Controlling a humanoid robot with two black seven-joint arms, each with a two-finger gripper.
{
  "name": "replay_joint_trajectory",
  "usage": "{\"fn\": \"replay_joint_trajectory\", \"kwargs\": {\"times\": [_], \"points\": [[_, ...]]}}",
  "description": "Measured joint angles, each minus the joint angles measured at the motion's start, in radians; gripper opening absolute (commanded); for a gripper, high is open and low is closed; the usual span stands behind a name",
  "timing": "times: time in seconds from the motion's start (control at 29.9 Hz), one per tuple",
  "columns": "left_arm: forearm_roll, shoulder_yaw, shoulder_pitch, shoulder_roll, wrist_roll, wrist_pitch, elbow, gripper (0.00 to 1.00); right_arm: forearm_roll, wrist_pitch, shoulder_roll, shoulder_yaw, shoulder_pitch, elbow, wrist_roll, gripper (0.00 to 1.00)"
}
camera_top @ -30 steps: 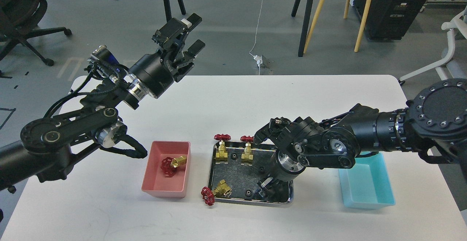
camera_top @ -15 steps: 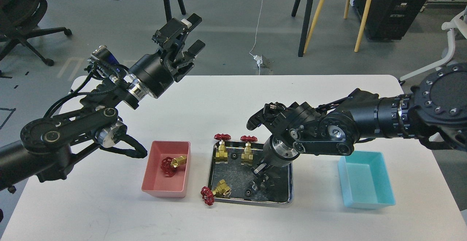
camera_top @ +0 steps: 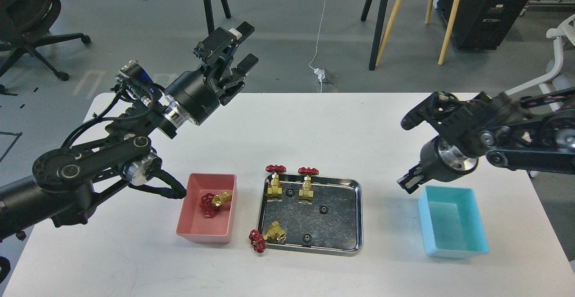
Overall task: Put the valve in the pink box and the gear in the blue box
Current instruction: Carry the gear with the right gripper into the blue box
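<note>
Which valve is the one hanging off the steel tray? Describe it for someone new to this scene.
Find the steel tray mid-table, between the pink box and the blue box. At its near left corner lies a valve, tipped over, red handwheel outside the rim; the other two tray valves stand upright.

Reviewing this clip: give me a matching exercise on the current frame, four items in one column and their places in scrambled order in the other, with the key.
Column 1
1. valve in the pink box
2. steel tray
3. blue box
4. left gripper

Column 2
A. on the table at the right, nothing visible inside
B. raised past the table's far edge, fingers apart
C. lying on its side in the bin left of the tray
D. between the two bins, holding three valves and three black gears

Pairs: 1-C, 2-D, 3-A, 4-B
</note>
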Motion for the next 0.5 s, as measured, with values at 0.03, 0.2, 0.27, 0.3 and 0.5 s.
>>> {"fn": "replay_joint_trajectory", "kwargs": {"times": [0.03, 0.2, 0.27, 0.3, 0.5], "points": [[0.0, 0.001, 0.0, -0.003, 0.0, 0.0, 0.0, 0.86, -0.02, 0.0, -0.043, -0.002, -0.009, 0.011, 0.0, 0.03], [0.002, 0.004, 0.0, -0.028, 0.0, 0.001, -0.001, 0.86, -0.088, 0.0, -0.168, 0.007, -0.079, 0.028, 0.0, 0.04], [0.003, 0.004, 0.0, -0.033, 0.0, 0.002, -0.001, 0.86, -0.095, 0.0, -0.179, 0.02, -0.114, 0.029, 0.0, 0.05], [0.003, 0.004, 0.0, -0.038, 0.0, 0.002, -0.002, 0.86, -0.096, 0.0, -0.182, 0.028, -0.13, 0.029, 0.0, 0.08], [0.003, 0.005, 0.002, -0.059, 0.0, 0.003, -0.008, 0.86, -0.096, 0.0, -0.201, 0.052, -0.17, 0.029, 0.0, 0.55]]}}
